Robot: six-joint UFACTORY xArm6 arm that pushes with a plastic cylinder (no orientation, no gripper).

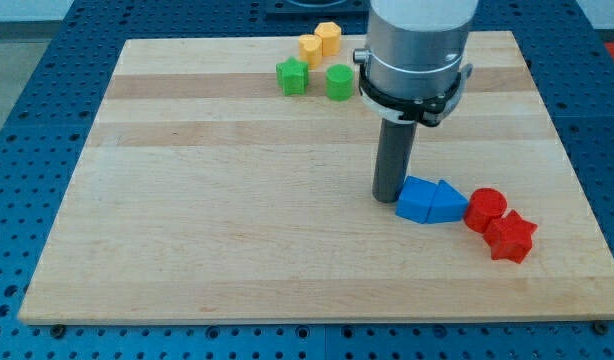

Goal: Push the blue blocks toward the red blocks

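pressing at the blue cube's [417, 200] left edge, our tip [388, 197], a bare rod holding nothing, had the blue triangular block [448, 203], red cylinder [485, 209] and red star block [511, 238] lined up rightward.

No text, label, brand, number or sign can be read anywhere in view.

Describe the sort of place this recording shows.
Likely a robotics lab bench: a wooden board lies on a blue perforated table, and my tip sits beside small coloured blocks, touching or nearly touching the blue cube.
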